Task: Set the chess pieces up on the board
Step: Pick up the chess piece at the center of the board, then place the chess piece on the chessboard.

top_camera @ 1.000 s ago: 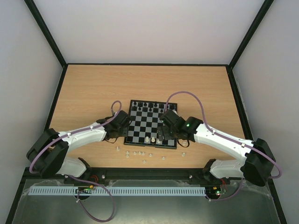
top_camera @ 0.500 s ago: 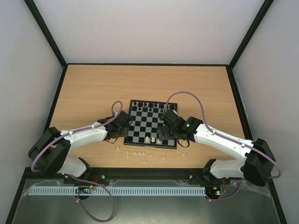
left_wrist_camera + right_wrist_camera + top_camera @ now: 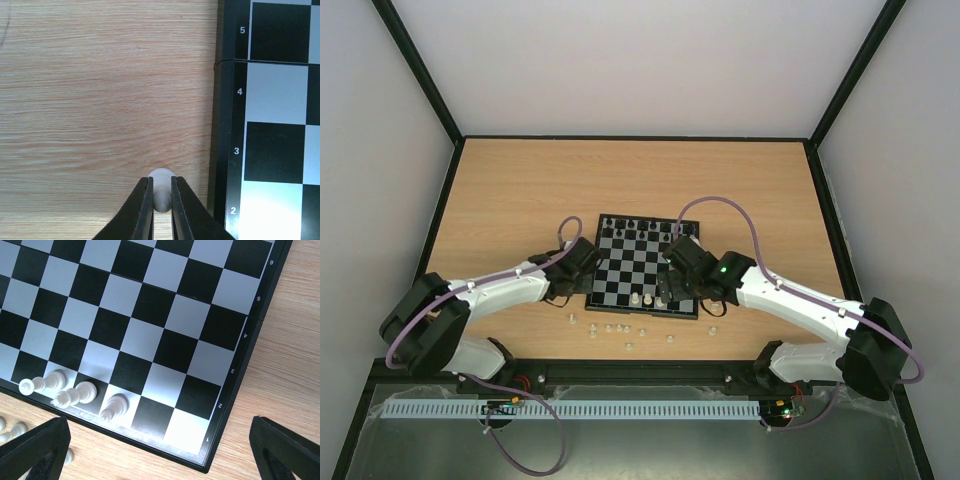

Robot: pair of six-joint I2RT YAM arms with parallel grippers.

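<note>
Slipping is the main risk here. The left end effector (image 3: 161, 200) is clenched on a small white piece (image 3: 162, 187) with a round, smooth top, and only the narrow tips of its fingers (image 3: 145, 210) press on the sides. I judge that the piece can turn or drop out during the move to its square. It hangs over the desk (image 3: 100, 100), just beside the black border of the board (image 3: 227, 125), which lies at 3 o'clock from it, near the numbers 2 and 3. I cannot tell whether its base touches the wood. If the piece travels too low, it can catch on this border and tip.

A second danger comes from the right end effector (image 3: 157, 425). It is released, with the jaws spread wide, and holds nothing. It hovers over the near right part of the board, where three white pieces (image 3: 75, 392) stand in the first row at about 8 o'clock in the right wrist view. A careless descent there can knock them down.

In the top view both arms meet at the board, so they can also hit each other. Loose white pieces (image 3: 620, 328) wait on the desk at 6 o'clock from the board, and the black pieces (image 3: 635, 228) stand along its 12 o'clock edge.
</note>
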